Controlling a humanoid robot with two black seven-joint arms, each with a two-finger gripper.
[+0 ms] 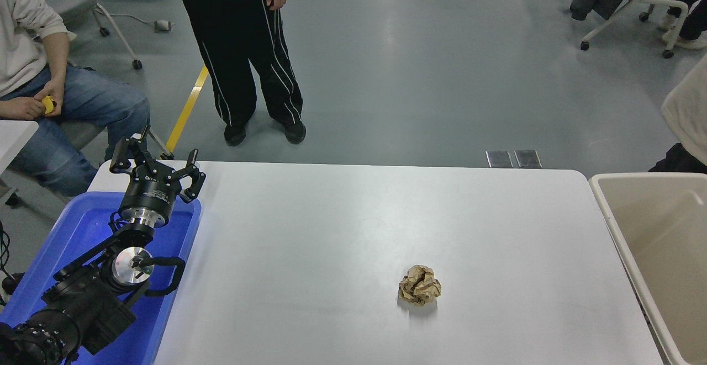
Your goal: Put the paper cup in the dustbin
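On the white counter (342, 227) we found no paper cup; only a crumpled brown paper ball (420, 284) lay at five o'clock. The dustbin (618, 227) stood at three o'clock. The left gripper (157, 167), parked at nine o'clock, was open and empty; the right arm was unseen.

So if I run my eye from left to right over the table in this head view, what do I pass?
Blue tub with the parked left gripper over it → bare white table → crumpled brown paper ball → beige dustbin at the right edge. No paper cup shows.
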